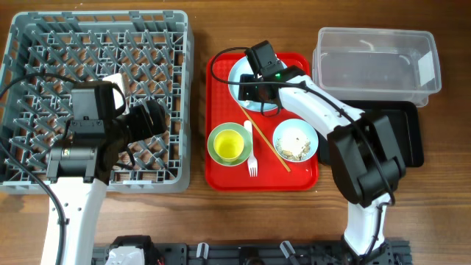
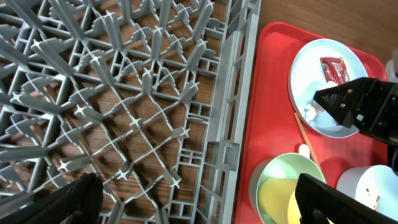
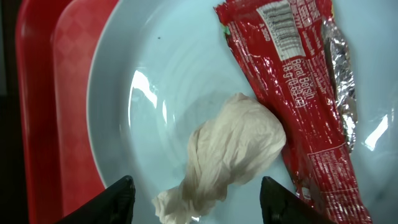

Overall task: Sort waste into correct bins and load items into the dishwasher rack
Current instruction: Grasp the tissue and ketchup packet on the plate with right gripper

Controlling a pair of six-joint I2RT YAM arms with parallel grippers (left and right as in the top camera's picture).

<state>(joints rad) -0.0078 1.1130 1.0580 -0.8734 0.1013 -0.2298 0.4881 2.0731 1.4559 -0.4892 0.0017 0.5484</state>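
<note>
Waste sorting seems underway: the right tool (image 3: 199, 202) hovers over the plate (image 3: 143, 74), spread open astride the napkin (image 3: 233, 149), the wrapper (image 3: 298, 106) touching it. Next, descend and pinch only the napkin. The left tool (image 2: 202, 205), also apart, hangs well off the plate.

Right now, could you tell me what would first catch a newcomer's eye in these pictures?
The bright red tray in the middle of the table stands out, beside the big grey dishwasher rack on its left. On the tray's light-blue plate, a shiny red wrapper lies against a crumpled white napkin, with the right claw open just above them.
</note>
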